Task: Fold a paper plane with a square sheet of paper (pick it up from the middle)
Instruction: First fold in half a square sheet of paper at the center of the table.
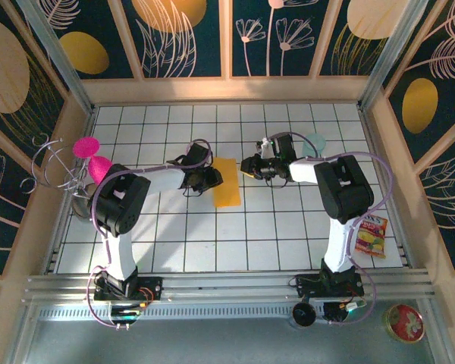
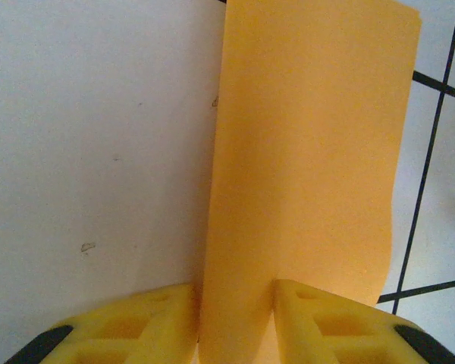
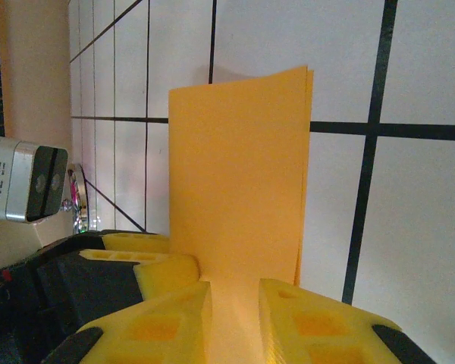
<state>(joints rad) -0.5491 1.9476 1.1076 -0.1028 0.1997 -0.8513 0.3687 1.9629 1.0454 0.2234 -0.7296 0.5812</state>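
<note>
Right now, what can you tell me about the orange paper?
The orange paper is a thin, plain sheet folded into a tall rectangle, its layers showing along one edge. It lies on the white tiled table, mid-table. The left gripper and right gripper reach over opposite sides, yellow jaws apart.

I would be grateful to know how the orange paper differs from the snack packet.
The orange paper is plain orange; the snack packet is printed red and yellow. The orange paper lies mid-table; the snack packet sits near the right edge. Both rest on the tiled table.
</note>
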